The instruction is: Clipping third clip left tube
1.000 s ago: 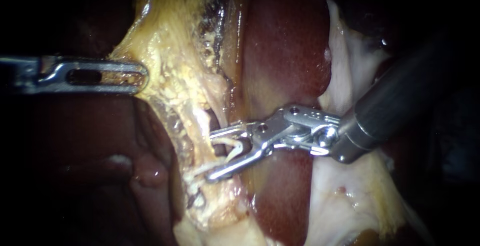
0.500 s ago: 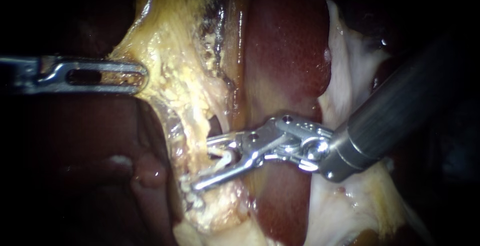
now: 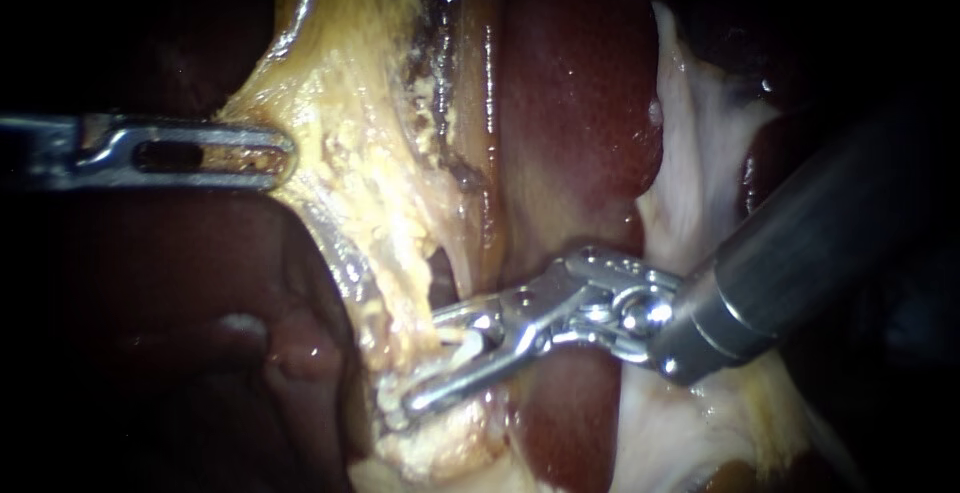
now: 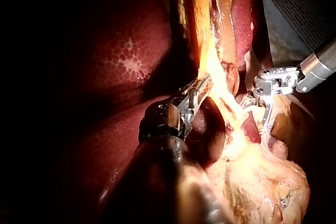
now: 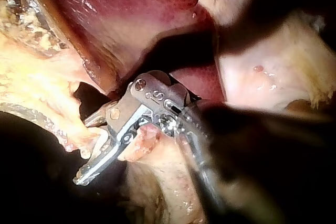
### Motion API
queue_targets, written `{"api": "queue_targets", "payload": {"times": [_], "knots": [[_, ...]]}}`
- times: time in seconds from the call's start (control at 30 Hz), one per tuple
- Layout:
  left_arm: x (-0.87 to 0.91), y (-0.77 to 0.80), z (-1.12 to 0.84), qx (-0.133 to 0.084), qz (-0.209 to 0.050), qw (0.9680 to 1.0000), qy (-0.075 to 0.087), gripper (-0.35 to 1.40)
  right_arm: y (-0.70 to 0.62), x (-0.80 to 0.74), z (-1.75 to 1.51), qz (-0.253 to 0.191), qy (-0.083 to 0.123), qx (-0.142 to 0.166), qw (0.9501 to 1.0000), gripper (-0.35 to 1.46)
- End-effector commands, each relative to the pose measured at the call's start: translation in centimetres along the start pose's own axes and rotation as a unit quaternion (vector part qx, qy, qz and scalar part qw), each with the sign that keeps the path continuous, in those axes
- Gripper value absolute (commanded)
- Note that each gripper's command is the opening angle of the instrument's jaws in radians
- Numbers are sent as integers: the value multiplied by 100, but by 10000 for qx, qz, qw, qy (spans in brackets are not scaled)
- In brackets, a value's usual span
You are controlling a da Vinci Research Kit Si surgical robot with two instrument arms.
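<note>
My right instrument (image 3: pixel 420 363) comes in from the right with its jaws open. A pale clip (image 3: pixel 462 350) sits between them. The jaws straddle a yellowish tube (image 3: pixel 400 288) left of a small dark window in the tissue, the upper jaw through the window, the lower jaw across the front of the strand. My left instrument (image 3: pixel 275 153) lies level from the left, its slotted jaws shut on the yellow fatty tissue (image 3: pixel 340 143) and holding it taut. The left wrist view shows that grip (image 4: pixel 197 90), with the right instrument (image 4: pixel 262 114) beyond the strand. In the right wrist view its own instrument (image 5: pixel 86 150) has open jaws.
Dark red liver (image 3: pixel 570 123) lies behind the right instrument's jaws and on to the right. Pale whitish tissue (image 3: pixel 700 153) runs under the right shaft. More liver (image 3: pixel 180 283) lies in shadow below the left instrument.
The right instrument has pushed left and downward, so its open jaws reach further across the tube. The left instrument has held still.
</note>
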State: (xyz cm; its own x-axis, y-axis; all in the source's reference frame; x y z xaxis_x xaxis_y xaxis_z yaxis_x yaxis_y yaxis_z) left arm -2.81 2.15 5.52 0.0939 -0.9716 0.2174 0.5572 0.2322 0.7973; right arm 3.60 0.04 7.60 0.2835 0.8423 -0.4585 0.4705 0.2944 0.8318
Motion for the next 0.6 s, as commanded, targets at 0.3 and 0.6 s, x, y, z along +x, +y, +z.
{"api": "queue_targets", "payload": {"times": [0.3,0.6], "knots": [[0,-1,-1,-3,-1,10000,-1,-35,15,-3,-11,-87,90,-306,9995,51],[1,-4,-2,-10,-4,10000,-5,-35,46,15,-43,-523,273,-1206,9909,55]]}}
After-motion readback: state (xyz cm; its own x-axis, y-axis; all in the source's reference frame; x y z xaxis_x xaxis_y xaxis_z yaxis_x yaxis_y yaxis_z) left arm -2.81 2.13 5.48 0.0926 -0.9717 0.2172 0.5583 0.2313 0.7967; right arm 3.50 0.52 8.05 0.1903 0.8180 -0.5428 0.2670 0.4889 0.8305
